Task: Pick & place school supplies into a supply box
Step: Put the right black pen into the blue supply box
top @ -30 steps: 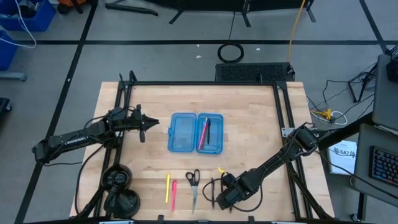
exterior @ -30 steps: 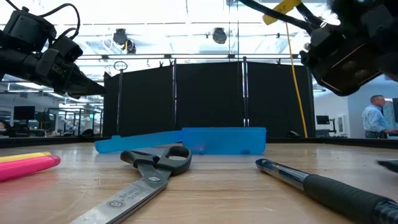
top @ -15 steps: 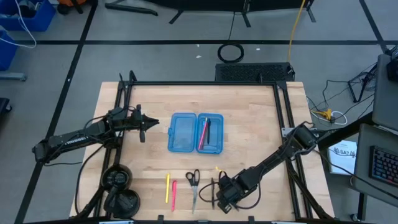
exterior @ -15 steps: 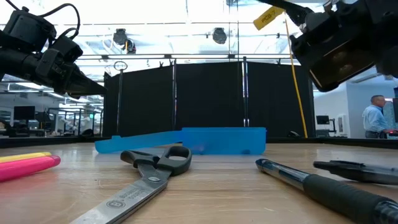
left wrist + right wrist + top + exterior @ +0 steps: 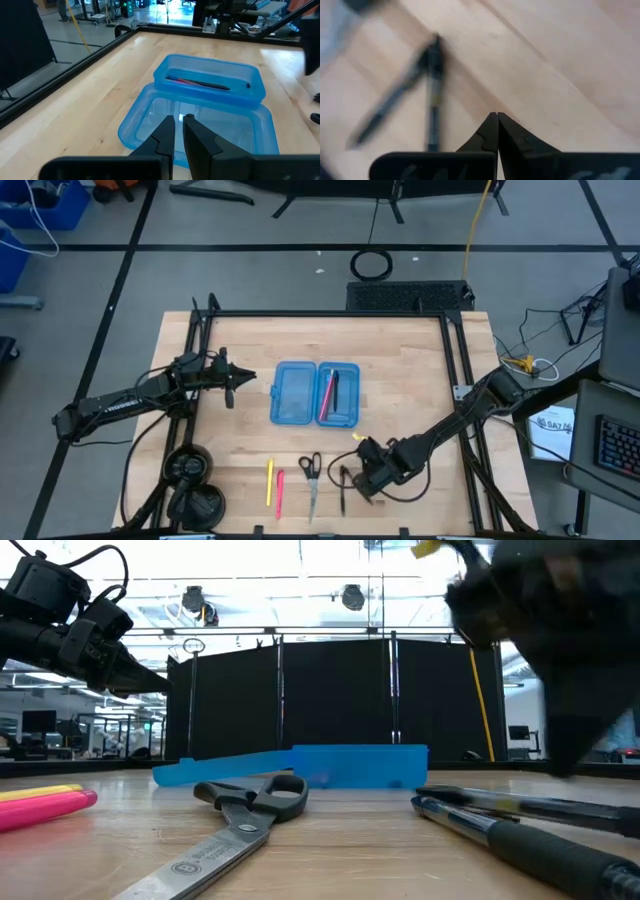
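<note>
The translucent blue supply box (image 5: 313, 393) lies open at mid-table. Its right half holds a pink pen and a dark pen (image 5: 328, 392). Near the table's near edge lie a yellow pencil (image 5: 269, 482), a pink pen (image 5: 279, 492), the scissors (image 5: 311, 475) and dark pens (image 5: 342, 488). The low view shows two dark pens (image 5: 520, 840) crossing near their tips. My right gripper (image 5: 493, 120) is shut and hovers just right of these pens (image 5: 434, 95), holding nothing. My left gripper (image 5: 178, 127) waits left of the box (image 5: 200, 105), with a narrow gap between its fingers.
A black frame (image 5: 455, 360) runs along the table's left, far and right sides. Two round black bases (image 5: 190, 480) stand at the near left corner. Bare wood lies between the box and the near-edge supplies. A person stands far off in the room.
My right gripper has risen and moved from the near edge toward the far side. In the low view a second dark pen has slid in from the right and now lies beside the first, crossing it near the tip. The left arm has kept still.
</note>
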### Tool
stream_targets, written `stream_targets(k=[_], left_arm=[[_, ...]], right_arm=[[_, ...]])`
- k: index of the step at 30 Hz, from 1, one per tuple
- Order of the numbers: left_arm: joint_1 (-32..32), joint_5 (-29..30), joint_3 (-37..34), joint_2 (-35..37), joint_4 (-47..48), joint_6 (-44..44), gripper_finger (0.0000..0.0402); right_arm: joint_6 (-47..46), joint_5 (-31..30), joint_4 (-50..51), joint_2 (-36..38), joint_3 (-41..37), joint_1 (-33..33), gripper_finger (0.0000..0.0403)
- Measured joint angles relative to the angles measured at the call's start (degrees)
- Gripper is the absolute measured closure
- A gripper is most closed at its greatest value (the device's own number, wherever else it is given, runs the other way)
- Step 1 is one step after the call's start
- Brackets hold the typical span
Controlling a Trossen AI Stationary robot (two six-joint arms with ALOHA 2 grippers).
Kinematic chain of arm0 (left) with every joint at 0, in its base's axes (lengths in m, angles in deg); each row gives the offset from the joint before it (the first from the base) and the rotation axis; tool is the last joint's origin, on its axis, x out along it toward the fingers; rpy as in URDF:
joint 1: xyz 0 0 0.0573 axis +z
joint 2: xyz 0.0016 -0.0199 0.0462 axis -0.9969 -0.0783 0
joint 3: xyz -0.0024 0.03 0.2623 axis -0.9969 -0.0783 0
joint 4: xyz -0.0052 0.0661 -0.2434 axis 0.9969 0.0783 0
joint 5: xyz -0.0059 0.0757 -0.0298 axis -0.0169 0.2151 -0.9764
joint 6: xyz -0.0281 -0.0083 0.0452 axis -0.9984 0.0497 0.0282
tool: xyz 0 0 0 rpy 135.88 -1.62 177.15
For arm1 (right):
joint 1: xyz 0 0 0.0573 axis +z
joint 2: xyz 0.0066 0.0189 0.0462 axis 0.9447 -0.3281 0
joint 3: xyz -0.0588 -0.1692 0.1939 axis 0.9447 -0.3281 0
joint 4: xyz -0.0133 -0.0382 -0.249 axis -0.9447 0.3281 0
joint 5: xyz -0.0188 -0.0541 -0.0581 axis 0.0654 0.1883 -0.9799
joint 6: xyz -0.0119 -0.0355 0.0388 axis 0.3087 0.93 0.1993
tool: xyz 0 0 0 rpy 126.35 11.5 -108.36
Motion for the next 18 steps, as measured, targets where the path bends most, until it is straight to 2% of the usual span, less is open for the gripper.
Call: stream_targets(k=[8, 11, 14, 18], left_arm=[[0.0, 0.0, 0.0, 0.0, 0.0, -0.1, 0.036], [0.0, 0.0, 0.0, 0.0, 0.1, -0.1, 0.036], [0.0, 0.0, 0.0, 0.0, 0.2, -0.1, 0.036], [0.0, 0.6, 0.0, 0.0, 0.3, -0.1, 0.036]], right_arm=[[-0.4, 0.8, -1.5, 0.7, 0.3, -0.5, 0.0399], [-1.9, 0.0, -0.6, 0.5, 2.6, 0.3, 0.04], [-1.6, -1.6, 1.8, -0.5, 9.3, 1.7, 0.0401], [-0.7, -4.3, 13.3, -4.5, 24.5, 3.0, 0.0401]])
